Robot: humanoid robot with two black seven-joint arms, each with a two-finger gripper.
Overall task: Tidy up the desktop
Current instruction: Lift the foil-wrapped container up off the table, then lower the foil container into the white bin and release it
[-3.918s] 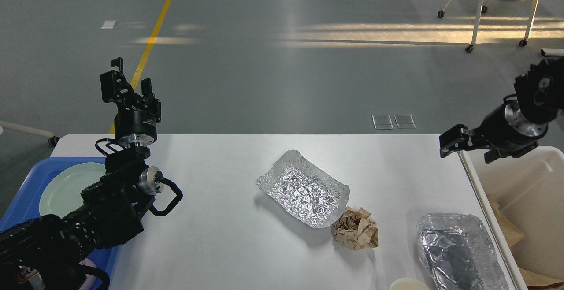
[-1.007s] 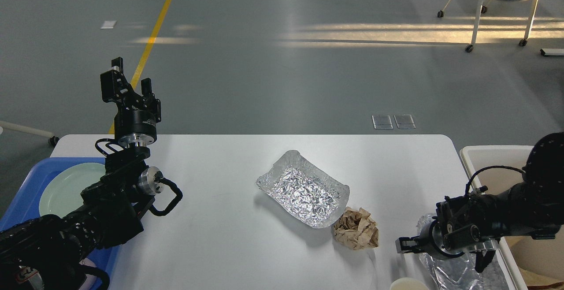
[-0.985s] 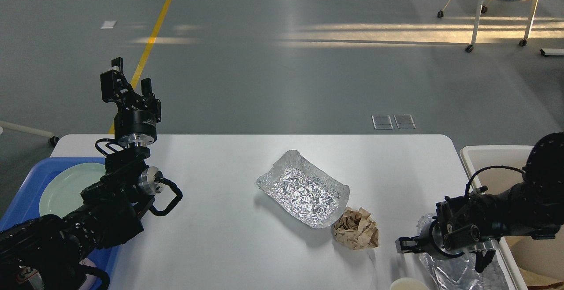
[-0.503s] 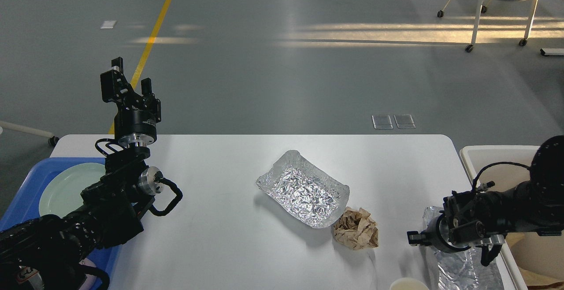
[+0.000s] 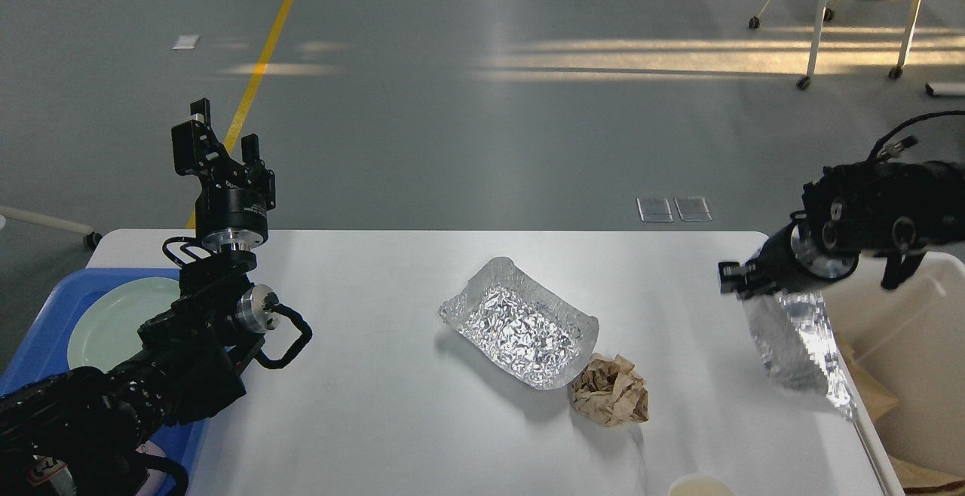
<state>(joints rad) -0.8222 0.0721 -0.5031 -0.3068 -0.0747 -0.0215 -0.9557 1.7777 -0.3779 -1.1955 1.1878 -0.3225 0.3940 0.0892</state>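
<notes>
Hanging in the air over the right edge of the desktop: a crumpled foil tray, tilted, top end pinched in the right gripper. Hard to tell those two fingers apart, small and dark, but closed on the foil by the look of it. Part of the foil's top hidden behind the gripper.

Lying near the middle of the desktop: a second foil tray, open side up. Touching its near corner, a ball of brown paper.

Peeking in at the near edge, toward the right corner: a pale cup, cut off by the bottom of the view, only the rim showing.

Sitting past the right edge: an off-white bin, cut off on the right. Some brown paper inside, half hidden.

Resting at the left edge: a blue tray with a pale green plate on it. Both partly covered by the left arm, the tray cut off at the side.

Raised above the far left corner: the left gripper, fingers pointing up with a gap between them, holding nothing.

Filling the lower part of the view: the white desktop, near edge cut off.

Showing low on the left arm, at the bottom corner: a small label, too tiny to read. No other writing to make out.
</notes>
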